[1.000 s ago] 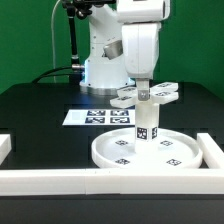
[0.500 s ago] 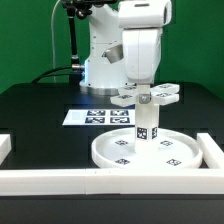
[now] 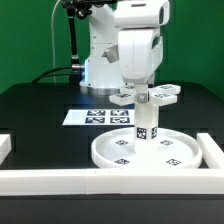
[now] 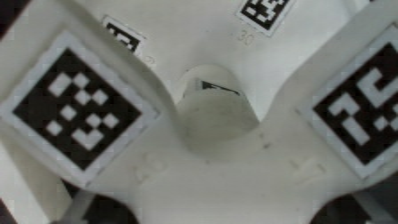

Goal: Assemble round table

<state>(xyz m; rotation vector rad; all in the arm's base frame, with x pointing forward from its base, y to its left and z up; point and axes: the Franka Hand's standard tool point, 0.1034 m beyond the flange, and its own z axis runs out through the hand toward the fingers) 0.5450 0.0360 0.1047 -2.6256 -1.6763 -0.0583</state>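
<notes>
Arm [image 3: 138, 45]: smooth white moulded casing in rounded segments, with a broader, blocky housing at its lower end. Base [image 3: 100, 68]: white and bulbous, seated at the bench's far edge. Upper joints [image 3: 82, 8]: dark fittings between white shells. Black cable [image 3: 73, 45]: thin, running down beside the base. Screws and markings are too small to tell.

In the exterior view, looking in over the near wall [image 3: 80, 180] from slightly above the table [image 3: 40, 110], facing the arm [image 3: 140, 50] head-on at middling range, taking in the disc [image 3: 108, 152], post [image 3: 145, 125] and foot [image 3: 165, 93]. In the wrist view, pressing very close to the foot [image 4: 205, 120], facing its flat tagged face, filling the frame. Sharing the foot, post and disc between the two views, whole in one, cropped in the other.
</notes>
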